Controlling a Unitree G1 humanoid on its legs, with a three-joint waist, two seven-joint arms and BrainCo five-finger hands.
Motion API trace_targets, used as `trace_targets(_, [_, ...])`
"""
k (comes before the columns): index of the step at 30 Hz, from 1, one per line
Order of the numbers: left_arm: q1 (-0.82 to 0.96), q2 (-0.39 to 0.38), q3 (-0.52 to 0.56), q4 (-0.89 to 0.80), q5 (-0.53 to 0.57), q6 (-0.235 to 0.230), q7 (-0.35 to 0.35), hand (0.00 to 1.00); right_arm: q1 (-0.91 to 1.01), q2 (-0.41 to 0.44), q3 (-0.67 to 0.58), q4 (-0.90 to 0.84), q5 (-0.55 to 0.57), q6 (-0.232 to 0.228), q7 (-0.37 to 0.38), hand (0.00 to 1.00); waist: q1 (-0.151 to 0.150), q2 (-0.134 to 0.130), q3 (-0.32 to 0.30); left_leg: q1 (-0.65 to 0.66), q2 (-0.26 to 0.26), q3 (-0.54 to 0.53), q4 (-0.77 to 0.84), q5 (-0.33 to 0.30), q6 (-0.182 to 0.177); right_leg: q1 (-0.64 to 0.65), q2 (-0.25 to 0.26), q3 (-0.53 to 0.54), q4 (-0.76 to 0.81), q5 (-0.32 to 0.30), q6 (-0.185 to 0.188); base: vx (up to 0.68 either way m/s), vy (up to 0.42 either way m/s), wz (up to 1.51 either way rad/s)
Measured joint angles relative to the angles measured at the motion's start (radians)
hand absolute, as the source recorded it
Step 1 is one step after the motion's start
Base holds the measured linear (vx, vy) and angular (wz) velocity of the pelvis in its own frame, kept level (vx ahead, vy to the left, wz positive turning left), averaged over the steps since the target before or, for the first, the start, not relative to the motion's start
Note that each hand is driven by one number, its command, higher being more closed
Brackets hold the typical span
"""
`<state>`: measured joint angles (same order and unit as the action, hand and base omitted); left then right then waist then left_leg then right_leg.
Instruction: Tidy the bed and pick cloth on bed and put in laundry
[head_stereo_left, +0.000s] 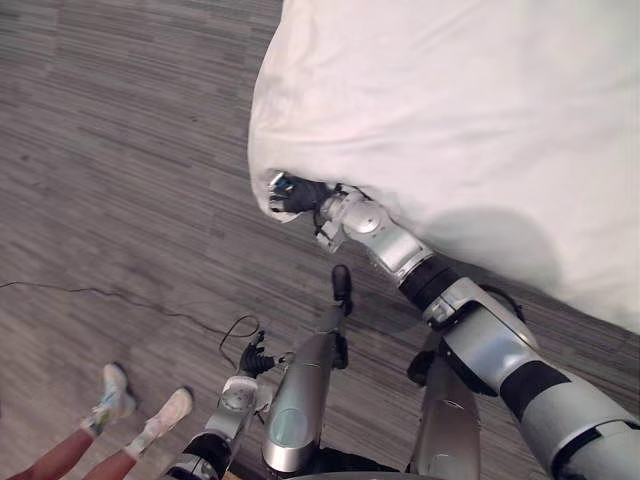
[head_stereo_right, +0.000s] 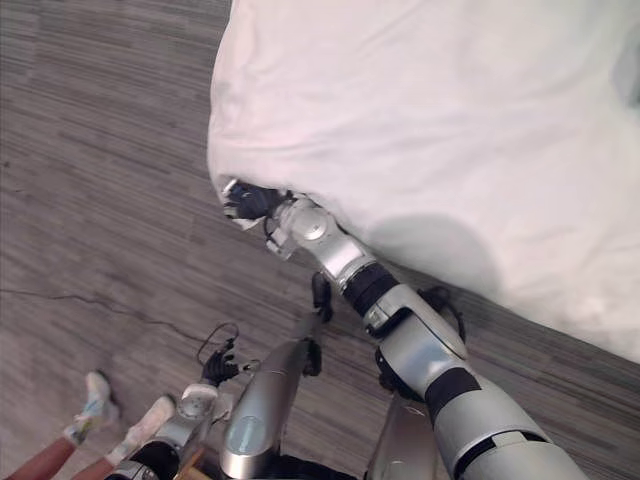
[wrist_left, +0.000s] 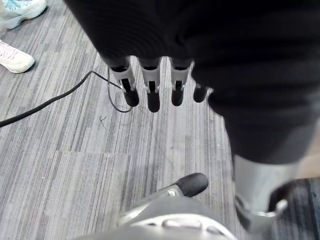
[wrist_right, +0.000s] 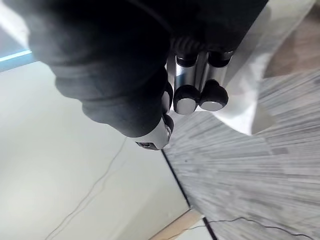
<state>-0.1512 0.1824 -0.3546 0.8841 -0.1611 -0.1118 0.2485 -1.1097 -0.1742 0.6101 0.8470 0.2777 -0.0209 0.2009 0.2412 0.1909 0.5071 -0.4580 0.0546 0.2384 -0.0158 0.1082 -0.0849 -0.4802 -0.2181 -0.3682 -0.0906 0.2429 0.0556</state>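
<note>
Here right hand (head_stereo_left: 296, 193) clenched on white duvet (head_stereo_left: 450, 120) corner; left hand (wrist_left: 151, 85) hangs relaxed

The white bed cover (head_stereo_left: 450, 110) lies spread out and lightly wrinkled. Its near corner droops at the edge, bunched in the right hand (head_stereo_left: 300, 193).

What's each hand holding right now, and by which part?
Right hand: fingers curled on the white duvet at its hanging corner. Left hand holds nothing.
</note>
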Motion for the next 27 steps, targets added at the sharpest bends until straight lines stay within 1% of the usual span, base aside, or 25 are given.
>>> trace_targets(1, [0.000,0.002,-0.009,0.000,0.000,-0.005,-0.003,0.00,-0.001,-0.010,0.000,0.056,0.002,-0.009,0.005,1.00,0.001,0.002,-0.001,0.000,-0.003,-0.002,0.000,0.002,0.003,0.001,-0.003,0.001,0.000,0.002,0.001,-0.10,0.062,0.04])
trace_targets(2, [0.002,0.004,-0.019,0.000,0.000,-0.022,-0.015,0.00,-0.001,-0.045,-0.013,0.131,0.009,-0.009,0.023,1.00,0.004,0.008,-0.005,-0.001,-0.011,-0.004,0.000,-0.004,0.006,0.001,-0.012,-0.001,-0.001,0.004,0.003,-0.10,0.069,0.11])
trace_targets(3, [0.004,0.004,-0.020,0.000,0.000,-0.031,-0.017,0.00,0.001,-0.061,-0.016,0.160,0.009,-0.008,0.032,1.00,0.004,0.011,-0.007,-0.002,-0.013,-0.004,0.000,-0.006,0.003,0.001,-0.017,-0.002,-0.001,0.006,0.006,-0.11,0.077,0.12])
trace_targets(4, [0.013,0.004,-0.022,0.000,0.000,-0.045,-0.017,0.00,0.016,-0.099,-0.042,0.215,0.020,-0.002,0.036,1.00,0.001,0.017,-0.011,-0.002,-0.022,-0.004,0.000,-0.006,0.003,0.001,-0.029,-0.003,-0.001,0.010,0.018,-0.09,0.076,0.12])
trace_targets(5, [0.025,0.005,-0.023,-0.001,0.000,-0.061,-0.018,0.00,0.037,-0.130,-0.096,0.256,0.042,-0.006,0.055,1.00,-0.008,0.021,-0.014,0.000,-0.033,-0.008,-0.001,-0.007,0.003,0.003,-0.040,-0.004,0.000,0.012,0.021,-0.10,0.098,0.13])
trace_targets(6, [0.047,0.011,-0.017,-0.007,0.002,-0.080,-0.022,0.00,0.071,-0.159,-0.148,0.237,0.049,-0.020,0.101,1.00,-0.026,0.021,-0.014,0.006,-0.045,-0.012,-0.003,-0.006,0.004,0.009,-0.051,-0.005,0.000,0.016,0.027,-0.06,0.072,0.10])
trace_targets(7, [0.058,0.013,-0.014,-0.010,0.002,-0.085,-0.026,0.00,0.089,-0.167,-0.171,0.231,0.049,-0.022,0.120,1.00,-0.036,0.021,-0.015,0.011,-0.050,-0.013,-0.004,-0.006,0.004,0.014,-0.056,-0.005,0.000,0.017,0.028,-0.06,0.090,0.07])
trace_targets(8, [0.074,0.018,-0.010,-0.016,0.002,-0.095,-0.039,0.00,0.127,-0.174,-0.224,0.223,0.049,-0.030,0.147,1.00,-0.050,0.021,-0.015,0.023,-0.058,-0.013,-0.004,-0.006,0.005,0.027,-0.064,-0.005,0.000,0.023,0.038,-0.05,0.075,0.08])
trace_targets(9, [0.106,0.018,0.015,-0.040,0.006,-0.099,-0.052,0.00,0.205,-0.184,-0.294,0.200,0.062,-0.035,0.177,1.00,-0.072,0.021,-0.014,0.046,-0.065,-0.016,-0.003,-0.009,0.010,0.053,-0.071,-0.006,0.000,0.022,0.040,-0.05,0.075,0.08])
trace_targets(10, [0.121,0.018,0.028,-0.054,0.015,-0.100,-0.061,0.00,0.244,-0.191,-0.327,0.189,0.071,-0.034,0.186,1.00,-0.081,0.019,-0.013,0.058,-0.067,-0.017,-0.003,-0.012,0.014,0.067,-0.073,-0.007,0.000,0.020,0.043,-0.02,0.042,0.07])
trace_targets(11, [0.147,0.017,0.062,-0.074,0.037,-0.102,-0.078,0.00,0.332,-0.197,-0.407,0.160,0.076,-0.036,0.199,1.00,-0.099,0.015,-0.010,0.079,-0.073,-0.027,0.001,-0.019,0.025,0.092,-0.075,-0.011,0.000,0.011,0.047,0.00,0.028,0.09])
trace_targets(12, [0.166,0.017,0.099,-0.087,0.064,-0.099,-0.089,0.00,0.456,-0.200,-0.463,0.117,0.077,-0.061,0.206,1.00,-0.124,0.008,-0.005,0.104,-0.074,-0.034,0.000,-0.021,0.027,0.125,-0.076,-0.018,0.000,0.002,0.055,0.03,0.032,0.07])
trace_targets(14, [0.178,0.018,0.150,-0.087,0.087,-0.092,-0.100,0.00,0.590,-0.197,-0.481,0.058,0.078,-0.080,0.208,1.00,-0.151,-0.018,0.011,0.147,-0.071,-0.034,0.000,-0.029,0.031,0.167,-0.073,-0.018,0.000,-0.003,0.063,0.09,-0.003,-0.06])
trace_targets(15, [0.181,0.019,0.184,-0.072,0.108,-0.068,-0.102,0.00,0.762,-0.177,-0.463,-0.021,0.085,-0.108,0.207,1.00,-0.179,-0.055,0.007,0.193,-0.061,-0.032,0.000,-0.045,0.023,0.210,-0.063,-0.015,0.000,-0.010,0.062,0.13,-0.028,-0.22])
trace_targets(16, [0.185,0.024,0.195,-0.062,0.124,-0.055,-0.104,0.00,0.844,-0.159,-0.433,-0.057,0.088,-0.122,0.207,1.00,-0.195,-0.081,-0.006,0.220,-0.055,-0.025,-0.002,-0.053,0.018,0.231,-0.055,-0.011,0.000,-0.017,0.063,0.15,-0.036,-0.35])
trace_targets(18, [0.192,0.032,0.212,-0.037,0.155,-0.040,-0.115,0.00,0.960,-0.118,-0.376,-0.113,0.087,-0.140,0.211,1.00,-0.205,-0.139,-0.046,0.271,-0.041,0.004,-0.008,-0.062,0.015,0.261,-0.038,0.004,0.000,-0.032,0.059,0.20,-0.059,-0.57])
trace_targets(19, [0.194,0.052,0.217,-0.002,0.186,-0.033,-0.117,0.00,1.069,-0.079,-0.319,-0.184,0.087,-0.176,0.226,1.00,-0.211,-0.191,-0.111,0.330,-0.018,0.030,-0.017,-0.076,0.005,0.297,-0.012,0.024,0.000,-0.051,0.055,0.25,-0.086,-0.60])
trace_targets(21, [0.194,0.055,0.217,0.027,0.203,-0.029,-0.116,0.00,1.137,-0.061,-0.277,-0.260,0.087,-0.202,0.237,1.00,-0.221,-0.224,-0.173,0.371,0.001,0.042,-0.020,-0.090,-0.007,0.329,0.007,0.031,0.000,-0.069,0.051,0.20,-0.081,-0.41])
trace_targets(22, [0.195,0.053,0.216,0.050,0.221,-0.028,-0.114,0.00,1.165,-0.051,-0.236,-0.326,0.089,-0.226,0.259,1.00,-0.226,-0.247,-0.231,0.411,0.016,0.058,-0.033,-0.100,-0.018,0.354,0.024,0.042,0.000,-0.084,0.048,0.20,-0.081,-0.36])
trace_targets(23, [0.195,0.043,0.215,0.065,0.234,-0.025,-0.108,0.00,1.169,-0.046,-0.205,-0.386,0.098,-0.240,0.277,1.00,-0.233,-0.255,-0.272,0.448,0.025,0.069,-0.045,-0.104,-0.025,0.379,0.034,0.047,-0.001,-0.095,0.049,0.18,-0.072,-0.34])
trace_targets(24, [0.195,0.035,0.215,0.075,0.240,-0.022,-0.104,0.00,1.169,-0.043,-0.196,-0.419,0.106,-0.246,0.288,1.00,-0.235,-0.256,-0.290,0.462,0.027,0.074,-0.050,-0.106,-0.028,0.389,0.038,0.051,-0.002,-0.099,0.047,0.13,-0.037,-0.24])
trace_targets(25, [0.195,0.016,0.213,0.085,0.250,-0.012,-0.100,0.00,1.166,-0.042,-0.178,-0.487,0.145,-0.248,0.308,1.00,-0.236,-0.254,-0.316,0.484,0.031,0.082,-0.056,-0.110,-0.031,0.404,0.043,0.056,-0.002,-0.105,0.048,0.10,-0.031,-0.17])
trace_targets(27, [0.195,-0.007,0.210,0.101,0.272,0.000,-0.098,0.00,1.142,-0.042,-0.147,-0.626,0.221,-0.235,0.332,1.00,-0.240,-0.250,-0.348,0.519,0.041,0.092,-0.067,-0.116,-0.037,0.430,0.051,0.060,-0.003,-0.113,0.048,0.08,-0.034,-0.13])
